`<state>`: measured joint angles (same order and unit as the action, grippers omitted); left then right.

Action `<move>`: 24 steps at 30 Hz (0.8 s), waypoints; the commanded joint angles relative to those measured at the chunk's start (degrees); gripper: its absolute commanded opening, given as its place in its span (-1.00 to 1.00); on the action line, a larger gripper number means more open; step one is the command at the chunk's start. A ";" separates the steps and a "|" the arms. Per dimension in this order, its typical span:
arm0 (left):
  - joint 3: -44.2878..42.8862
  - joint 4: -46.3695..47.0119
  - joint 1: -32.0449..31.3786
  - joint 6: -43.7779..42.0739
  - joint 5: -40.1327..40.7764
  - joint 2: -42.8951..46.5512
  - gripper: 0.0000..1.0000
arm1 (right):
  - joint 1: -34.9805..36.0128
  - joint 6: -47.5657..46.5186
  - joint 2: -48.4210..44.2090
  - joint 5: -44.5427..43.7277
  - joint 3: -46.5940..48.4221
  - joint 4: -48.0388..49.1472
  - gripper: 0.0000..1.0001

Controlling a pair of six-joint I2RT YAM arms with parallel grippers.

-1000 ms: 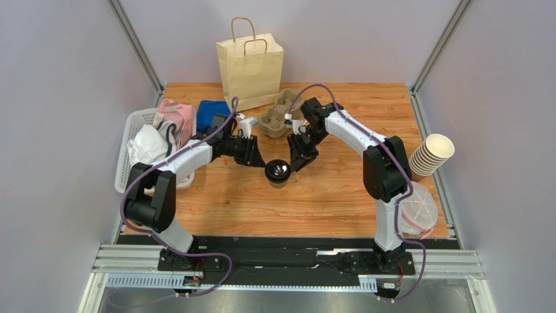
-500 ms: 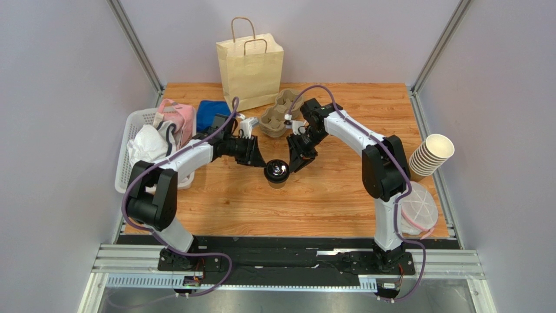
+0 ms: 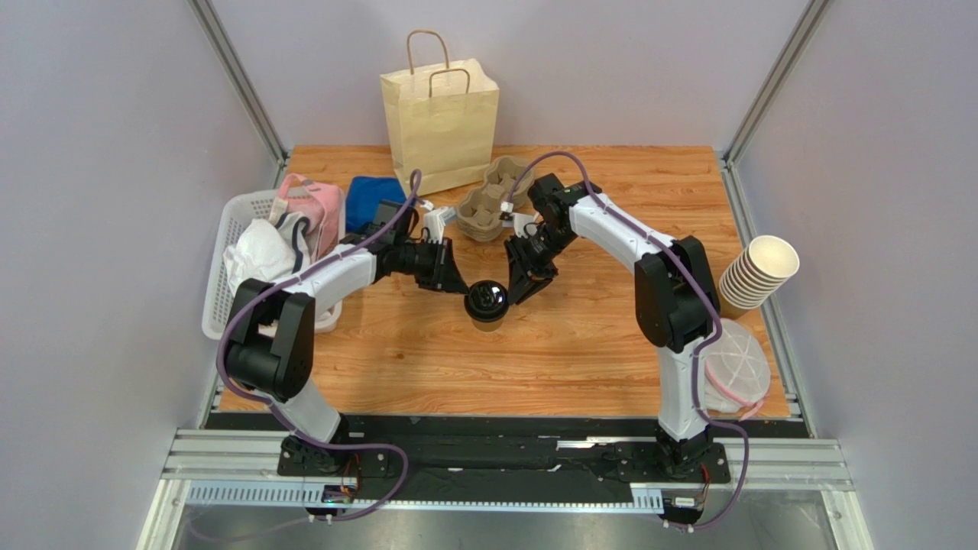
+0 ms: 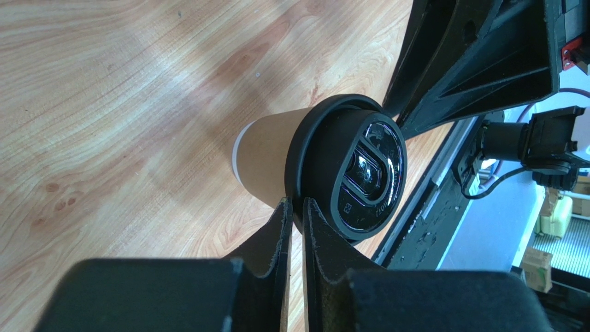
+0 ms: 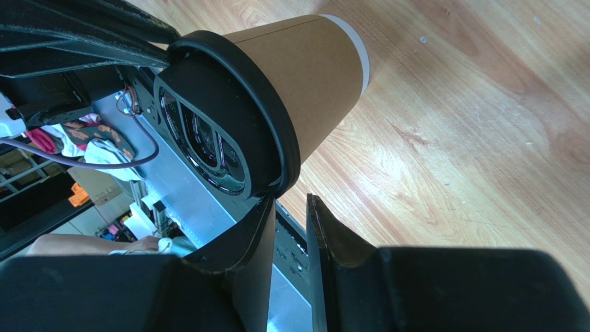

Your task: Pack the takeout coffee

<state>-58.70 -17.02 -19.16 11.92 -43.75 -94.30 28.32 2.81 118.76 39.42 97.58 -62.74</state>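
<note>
Takeout coffee (image 3: 487, 305): upright on the middle of the bench (image 3: 574, 344), between my two tools.
Left tool (image 4: 293, 207): fingers almost together at the lid (image 4: 346, 173) rim; whether they pinch it, I cannot tell.
Right tool (image 5: 291, 207): fingers narrowly apart, one touching the lid's rim.

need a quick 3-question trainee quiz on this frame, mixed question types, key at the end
1. True or false: the takeout coffee is already inside the paper bag.
2. Where are the left pincer and the right pincer? A) at the rim of the coffee's black lid, on opposite sides; B) both raised above the bag's handles; C) both parked at the arm bases.
3. What lies on the table between the coffee and the bag?
Key: 1 false, it stands upright on the table. 2 A. 3 the pulp cup carrier.
</note>
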 commanded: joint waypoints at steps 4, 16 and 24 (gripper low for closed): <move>0.69 -2.93 -2.11 -3.31 5.08 -4.31 -0.81 | 0.78 -0.43 4.02 -4.00 -1.16 4.82 -0.53; 1.83 -2.94 -2.20 -3.92 7.00 -6.33 -0.85 | 0.69 -0.70 4.81 -5.23 -2.04 5.70 -0.67; 1.92 -2.32 -2.20 -4.80 8.06 -7.30 -0.86 | 0.69 -0.88 5.69 -6.02 -3.10 6.05 -0.80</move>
<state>-59.77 -13.65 -19.64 11.57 -43.83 -96.42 28.32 3.66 119.77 43.22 96.99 -63.94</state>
